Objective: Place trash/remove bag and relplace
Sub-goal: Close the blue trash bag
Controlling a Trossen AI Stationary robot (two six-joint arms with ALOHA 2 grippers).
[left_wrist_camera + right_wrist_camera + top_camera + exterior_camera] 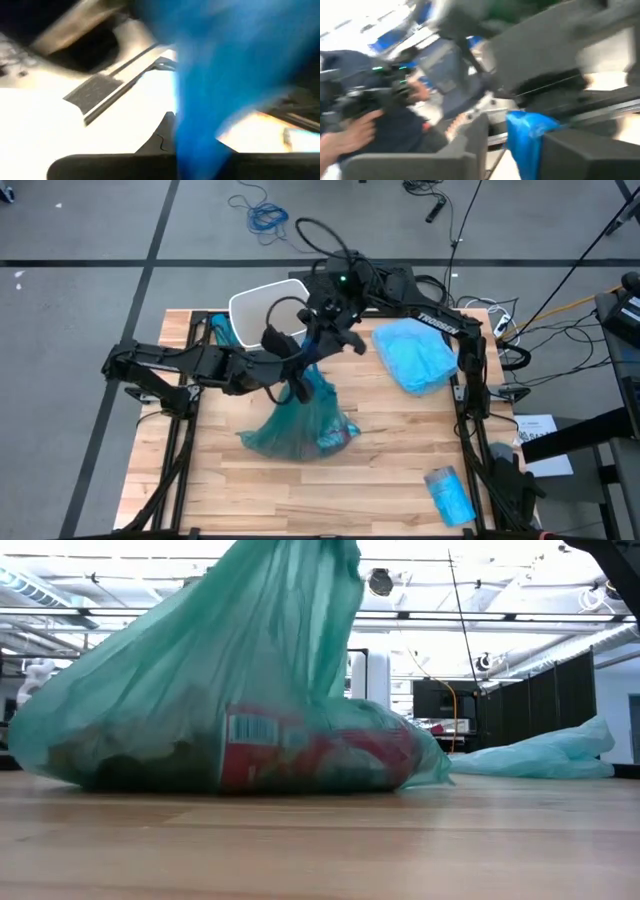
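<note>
Wood counter [300, 490] w/ filled teal bag [300, 425]: left gripper [300, 385] fingers clamp its neck; right gripper [318, 340] fingers slightly apart around bag top.

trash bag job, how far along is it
Done: the trash is inside the teal trash bag, which is out of the white bin and resting on the table. In hand: the left gripper is shut on the bag's gathered neck, with the right gripper just above it. Left: move the full bag aside and line the bin with a fresh blue bag.
</note>
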